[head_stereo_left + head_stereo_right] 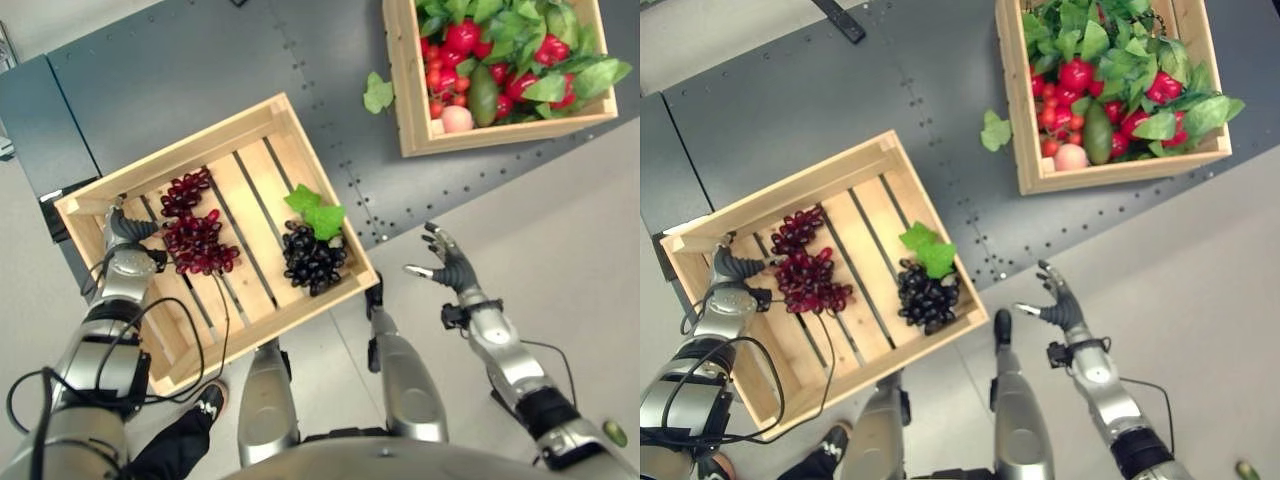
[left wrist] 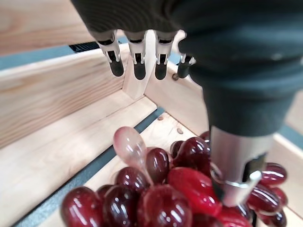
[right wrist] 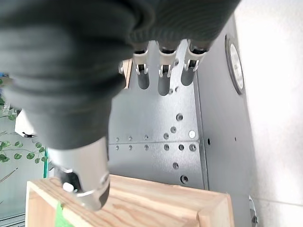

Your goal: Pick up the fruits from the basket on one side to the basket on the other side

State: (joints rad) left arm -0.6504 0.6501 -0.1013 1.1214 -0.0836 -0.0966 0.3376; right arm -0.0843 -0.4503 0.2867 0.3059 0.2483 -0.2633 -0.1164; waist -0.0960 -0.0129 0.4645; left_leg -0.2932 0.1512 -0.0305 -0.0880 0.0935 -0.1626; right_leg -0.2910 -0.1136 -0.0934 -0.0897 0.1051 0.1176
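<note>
The pale slatted wooden crate [image 1: 262,129] holds two dark red glossy grape bunches [image 1: 198,243] and a black grape bunch [image 1: 311,260] with bright green leaves [image 1: 316,211]. The second pale wooden crate [image 1: 405,95] shows red peppers [image 1: 461,36], green foliage [image 1: 585,76], a dark green avocado [image 1: 483,94] and a pink peach [image 1: 457,119]. The metal table [image 1: 200,60] is dark grey.

a robot test lab or workshop floor, set up for a sorting trial

beyond the right hand [image 1: 447,262] a dark metal platform [image 1: 200,70] with rows of bolt holes lies on a pale smooth floor [image 1: 560,230]; on it a wooden crate of fake fruit and leaves [image 1: 410,100] sits past that hand, and a slatted wooden crate [image 1: 255,165] surrounds the left hand [image 1: 125,240], both staged like props rather than household goods.
</note>
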